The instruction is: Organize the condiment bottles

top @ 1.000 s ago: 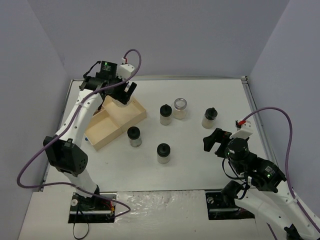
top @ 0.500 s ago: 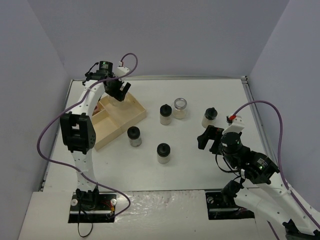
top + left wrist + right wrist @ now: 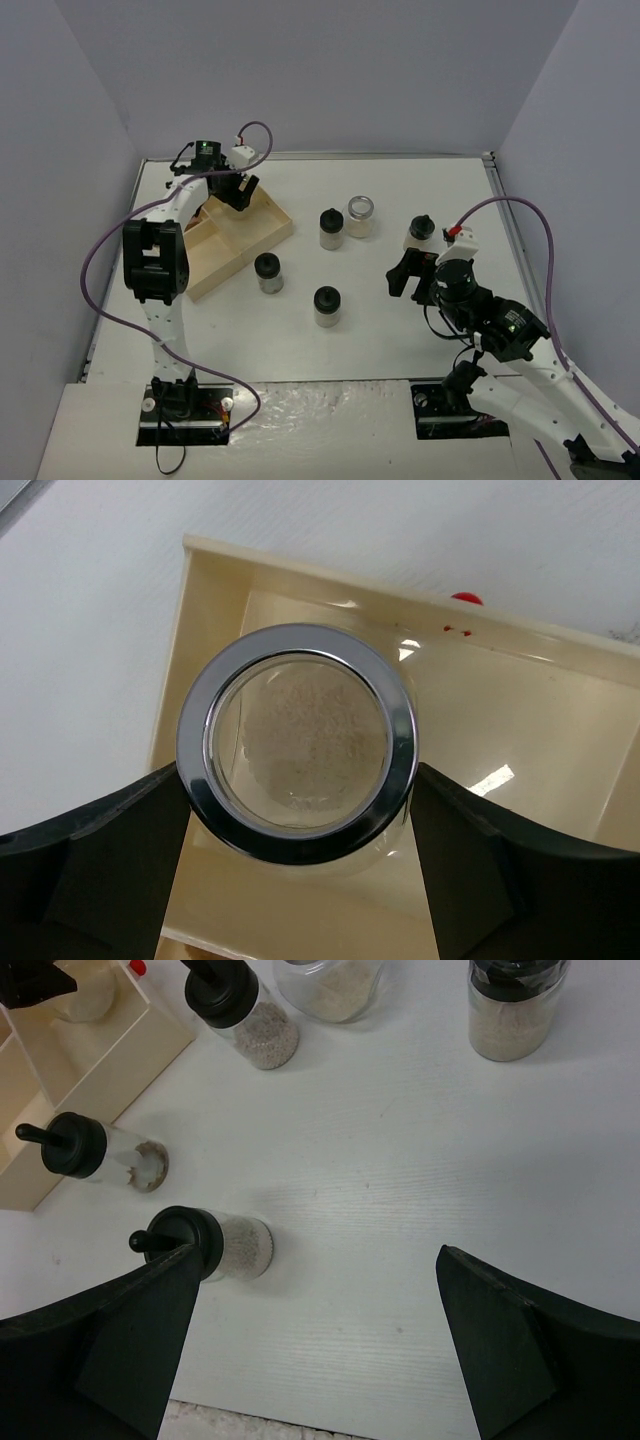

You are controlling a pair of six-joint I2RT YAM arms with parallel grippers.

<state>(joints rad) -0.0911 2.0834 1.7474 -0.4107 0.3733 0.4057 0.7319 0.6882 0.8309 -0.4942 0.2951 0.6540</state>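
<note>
My left gripper is shut on a clear jar with a silver-rimmed lid, held over a back compartment of the pale wooden tray. From above, the left gripper covers that jar. Three black-capped bottles and a second silver-lidded jar stand mid-table. Another black-capped bottle stands just behind my right gripper. The right gripper hangs open over bare table, its left finger next to a black-capped bottle.
The wooden tray lies at the back left, angled to the table's edges. Side walls close the table in on the left, right and back. A small red mark shows past the tray's far rim.
My left gripper has lowered the silver-lidded jar over the tray's far corner. The right arm has reached forward and left toward the bottles, still open.
</note>
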